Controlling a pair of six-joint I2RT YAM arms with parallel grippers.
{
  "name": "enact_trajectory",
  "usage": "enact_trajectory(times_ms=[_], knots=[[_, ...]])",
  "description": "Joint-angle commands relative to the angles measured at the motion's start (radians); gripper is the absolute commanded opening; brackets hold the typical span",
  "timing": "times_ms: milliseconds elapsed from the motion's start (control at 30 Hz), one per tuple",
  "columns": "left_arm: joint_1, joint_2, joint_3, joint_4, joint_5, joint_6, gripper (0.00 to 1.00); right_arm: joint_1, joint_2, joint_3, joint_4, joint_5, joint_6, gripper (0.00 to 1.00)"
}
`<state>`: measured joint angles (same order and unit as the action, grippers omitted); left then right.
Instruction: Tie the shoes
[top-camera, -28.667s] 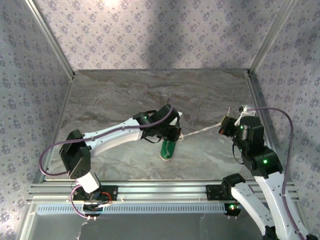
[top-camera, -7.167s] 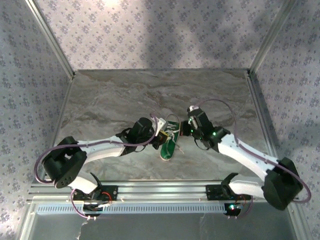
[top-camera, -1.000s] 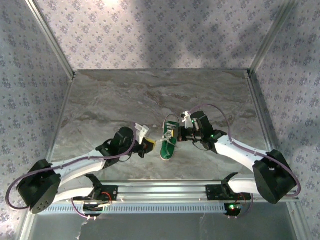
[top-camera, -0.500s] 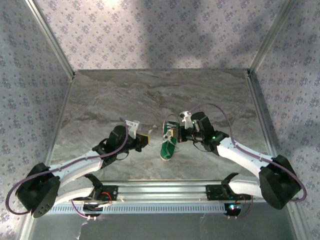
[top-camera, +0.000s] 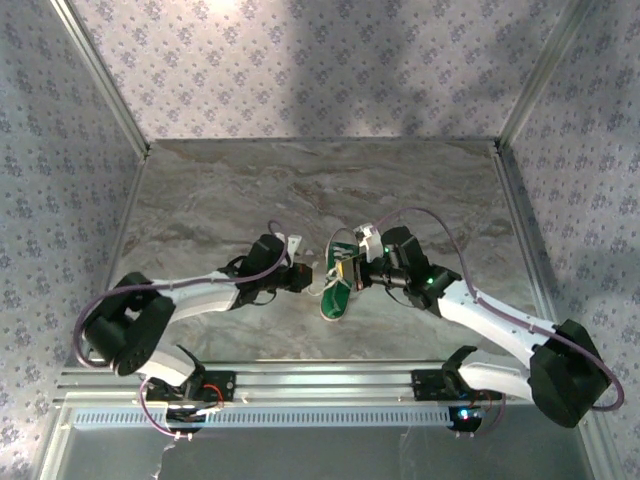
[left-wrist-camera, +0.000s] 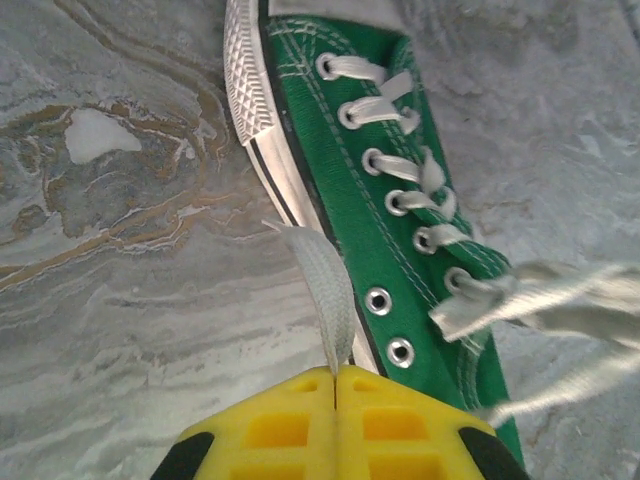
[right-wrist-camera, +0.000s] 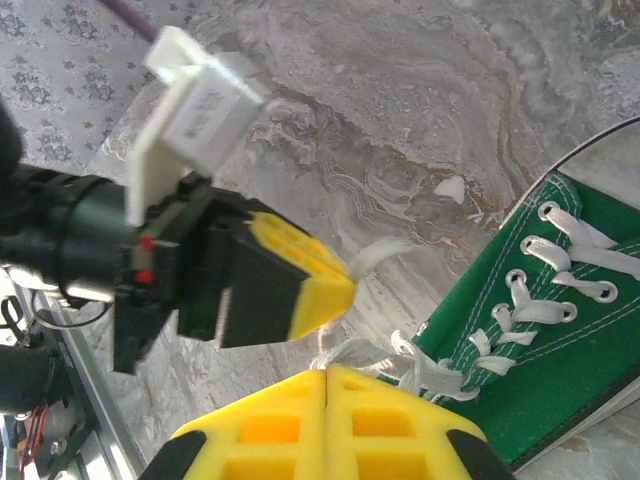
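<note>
Sneaker (top-camera: 336, 298): green canvas with a white sole, it sits on the marbled table (top-camera: 230, 190) near the front middle, heel end toward the arm bases, flanked by both grippers.
Left arm: it stretches low from the left front corner, forearm running rightward over the table, wrist level with the shoe's side.
Left gripper (top-camera: 306, 276): its yellow pads (left-wrist-camera: 270, 430) are pressed together, pinching a flat white lace end (left-wrist-camera: 325, 295) just beside the rubber sole edge.
Right arm: it reaches in from the right front corner, elbow low, forearm angled left toward the eyelets.
Right gripper (top-camera: 346, 272): its jaws are closed, and white lace strands (right-wrist-camera: 400, 365) bunch at the very tips; the strands lead back to the top eyelets, and the grip on them looks firm.
Spacing: the two grippers face each other near the shoe's lacing, close but apart.
Against half a second before: the left gripper has travelled right, closing most of the gap to the shoe, and the left arm's shoulder link has swung up from the frame's lower corner.
Unchanged: the right arm and the shoe keep their places.
</note>
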<state>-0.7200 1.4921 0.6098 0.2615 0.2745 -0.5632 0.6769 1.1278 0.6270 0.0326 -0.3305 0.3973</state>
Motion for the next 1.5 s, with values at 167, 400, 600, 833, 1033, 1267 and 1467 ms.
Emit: enact_trajectory(times_ms=[167, 400, 600, 833, 1033, 1267, 1467], knots=[[0.022, 0.155, 0.204, -0.025, 0.058, 0.012, 0.00, 0.010, -0.012, 0.012, 0.001, -0.048, -0.052, 0.00], [0.045, 0.288, 0.337, -0.047, 0.142, 0.038, 0.00, 0.017, -0.010, 0.016, -0.002, -0.054, -0.064, 0.00], [0.047, 0.324, 0.409, -0.033, 0.232, 0.061, 0.00, 0.020, -0.024, -0.002, 0.012, -0.041, -0.064, 0.00], [0.040, 0.329, 0.430, -0.022, 0.421, 0.142, 0.00, 0.021, -0.049, -0.026, 0.027, -0.043, -0.070, 0.00], [0.036, 0.330, 0.424, -0.035, 0.525, 0.197, 0.05, 0.021, -0.063, -0.038, 0.031, -0.040, -0.076, 0.00], [0.045, 0.296, 0.424, -0.103, 0.437, 0.239, 0.49, 0.021, -0.067, -0.039, 0.022, -0.032, -0.083, 0.00], [0.090, 0.186, 0.318, -0.052, 0.279, 0.191, 0.68, 0.014, -0.067, -0.040, -0.017, 0.063, -0.071, 0.00]])
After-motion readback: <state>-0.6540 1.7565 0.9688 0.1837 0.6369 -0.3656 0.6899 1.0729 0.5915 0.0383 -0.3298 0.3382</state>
